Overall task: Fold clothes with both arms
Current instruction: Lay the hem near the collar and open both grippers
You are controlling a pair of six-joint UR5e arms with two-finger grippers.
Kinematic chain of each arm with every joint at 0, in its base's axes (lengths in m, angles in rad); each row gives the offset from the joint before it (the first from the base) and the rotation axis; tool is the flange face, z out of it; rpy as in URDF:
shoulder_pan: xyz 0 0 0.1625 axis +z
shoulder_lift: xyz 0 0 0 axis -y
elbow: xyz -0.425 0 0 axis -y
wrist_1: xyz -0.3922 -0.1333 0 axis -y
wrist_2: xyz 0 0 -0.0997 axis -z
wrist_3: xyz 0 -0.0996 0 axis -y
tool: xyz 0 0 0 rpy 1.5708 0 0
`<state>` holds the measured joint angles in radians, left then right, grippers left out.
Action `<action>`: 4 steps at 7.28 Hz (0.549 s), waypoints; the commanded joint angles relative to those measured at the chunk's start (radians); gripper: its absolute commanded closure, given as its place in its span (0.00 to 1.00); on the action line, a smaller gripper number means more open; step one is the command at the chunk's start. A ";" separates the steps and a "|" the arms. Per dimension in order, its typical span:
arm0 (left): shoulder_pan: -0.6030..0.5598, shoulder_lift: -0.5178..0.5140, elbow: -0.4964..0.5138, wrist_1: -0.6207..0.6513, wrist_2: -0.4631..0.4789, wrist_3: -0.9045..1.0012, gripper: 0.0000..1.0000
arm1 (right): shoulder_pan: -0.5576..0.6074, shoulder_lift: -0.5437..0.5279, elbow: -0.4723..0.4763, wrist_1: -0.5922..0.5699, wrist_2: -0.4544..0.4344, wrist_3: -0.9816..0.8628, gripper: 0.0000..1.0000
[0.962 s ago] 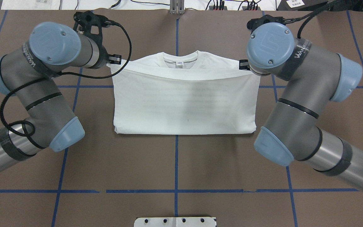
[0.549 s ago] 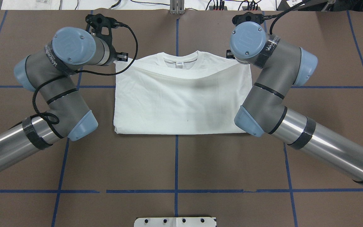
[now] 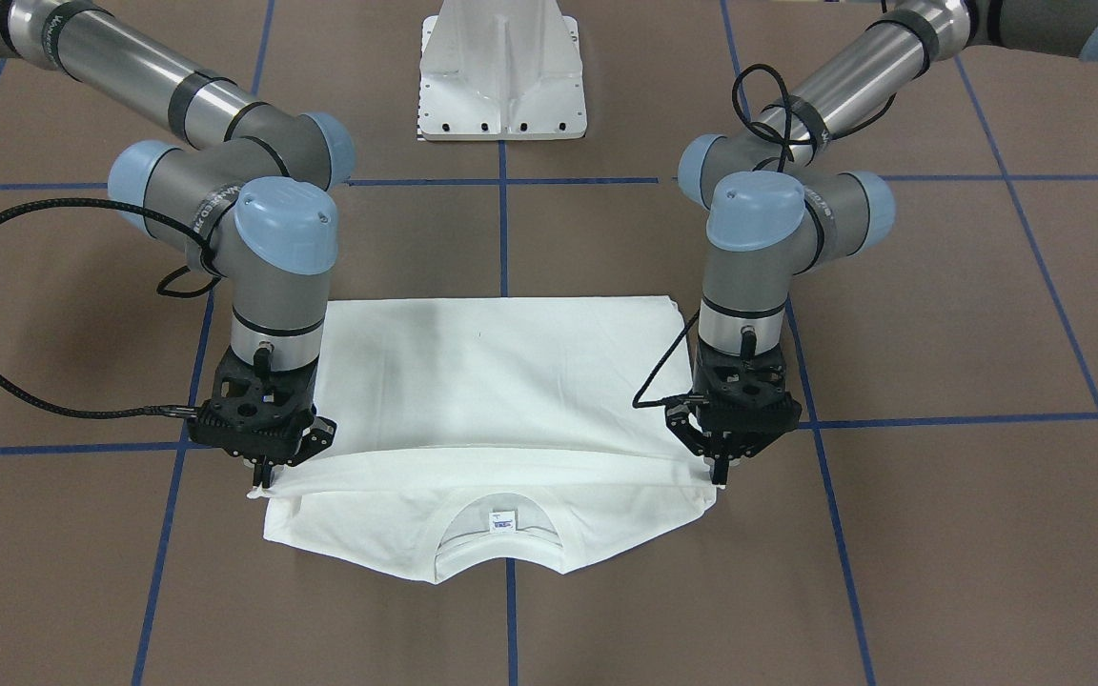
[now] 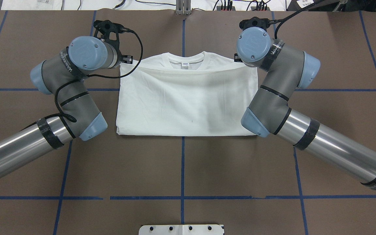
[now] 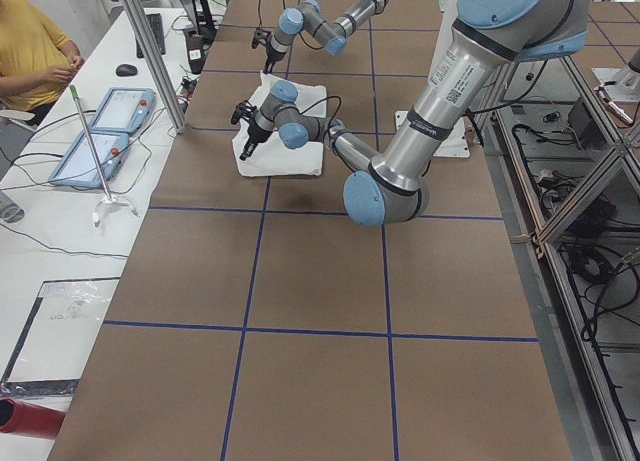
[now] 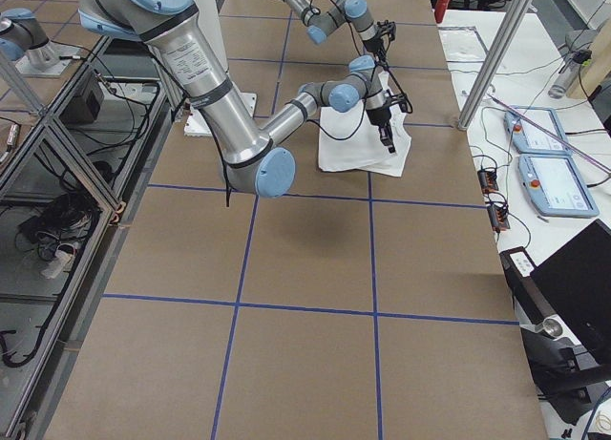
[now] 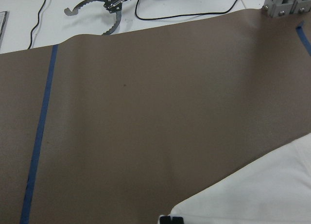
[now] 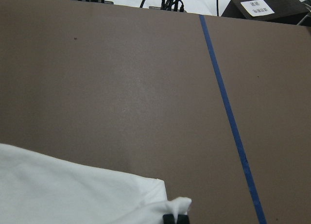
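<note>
The white shirt (image 4: 188, 101) lies flat on the brown table, its lower half doubled up toward the ribbed collar (image 4: 186, 58) with the neck label (image 3: 503, 521). My left gripper (image 4: 127, 60) is shut on the folded layer's corner at one shoulder, also seen as the left gripper (image 3: 719, 474) pinching cloth just above the table. My right gripper (image 3: 261, 481) is shut on the opposite corner. In the wrist views white cloth bunches at the left fingertips (image 7: 171, 219) and the right fingertips (image 8: 175, 218). Printed text shows on my arms and on a black box past the far edge.
The white pedestal base (image 3: 501, 76) stands on the robot's side. Blue tape lines (image 4: 182, 169) cross the brown table. Cables and a metal clamp (image 7: 104, 8) lie past the far edge. A seated person (image 5: 30, 41) and pendants (image 5: 100, 131) are beside the table.
Both grippers have carried the doubled layer's edge farther toward the collar and drawn slightly inward. The edge now hangs straighter and lower, covering more of the shirt's upper part.
</note>
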<state>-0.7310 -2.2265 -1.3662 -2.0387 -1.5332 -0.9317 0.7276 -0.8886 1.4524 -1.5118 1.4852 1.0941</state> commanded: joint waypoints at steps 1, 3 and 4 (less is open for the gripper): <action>0.002 0.010 0.001 -0.018 -0.002 0.002 0.01 | 0.000 0.002 -0.003 0.027 0.001 0.013 0.01; 0.001 0.072 -0.142 -0.046 -0.101 0.004 0.00 | 0.048 0.000 0.031 0.016 0.132 -0.011 0.00; 0.002 0.140 -0.234 -0.052 -0.161 0.002 0.00 | 0.064 -0.018 0.066 0.019 0.205 -0.046 0.00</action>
<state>-0.7300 -2.1563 -1.4976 -2.0821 -1.6216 -0.9291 0.7653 -0.8920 1.4839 -1.4921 1.5990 1.0810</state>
